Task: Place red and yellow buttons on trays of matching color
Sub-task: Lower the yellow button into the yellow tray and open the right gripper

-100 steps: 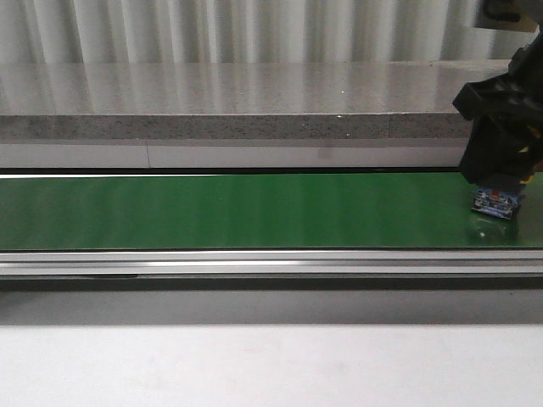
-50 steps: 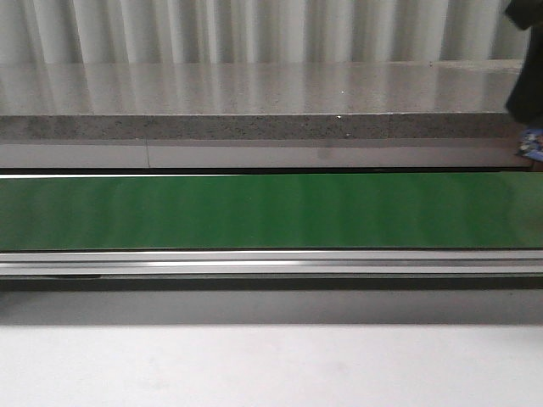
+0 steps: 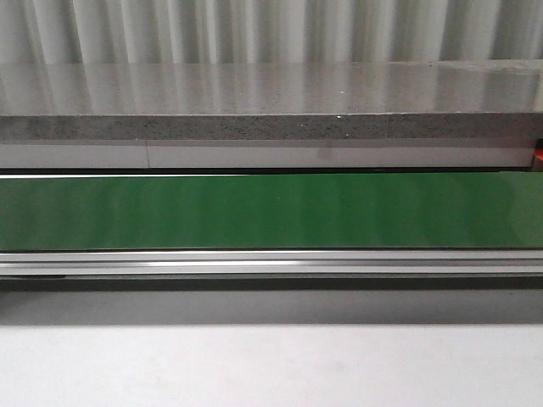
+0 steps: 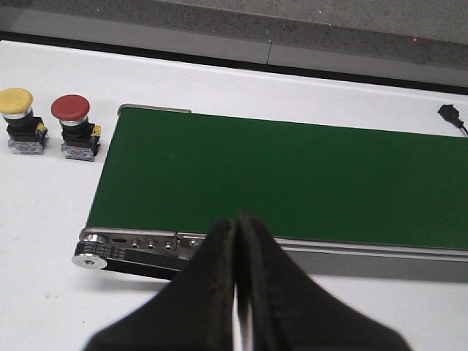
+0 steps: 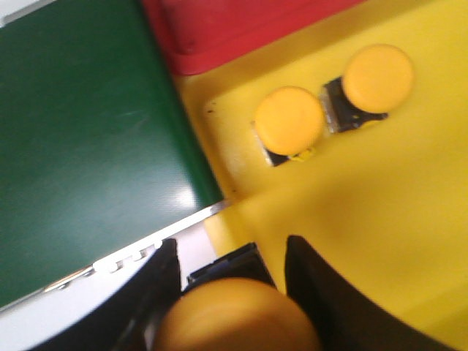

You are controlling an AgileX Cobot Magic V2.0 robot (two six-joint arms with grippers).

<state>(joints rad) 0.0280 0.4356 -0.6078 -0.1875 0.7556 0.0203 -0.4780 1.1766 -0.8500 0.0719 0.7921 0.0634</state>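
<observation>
Belt (image 3: 271,210) surface unobstructed end to end. Yellow tray (image 5: 380,212) holds two buttons (image 5: 289,121) (side by side); floor beside them bare.

I see two buttons (image 5: 289,121) (image 5: 378,77) side by side in one tray (image 5: 409,190), beside the belt's (image 5: 80,139) end; another tray (image 5: 227,25) adjoins it. Two more buttons (image 4: 16,102) (image 4: 71,108) stand off the belt's opposite end.

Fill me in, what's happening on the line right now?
The right gripper is carrying a yellow button over the yellow tray, where two yellow buttons already sit; a red tray lies beside it. The left gripper is shut and empty above the green belt. One yellow button and one red button wait on the white table at the belt's end.
</observation>
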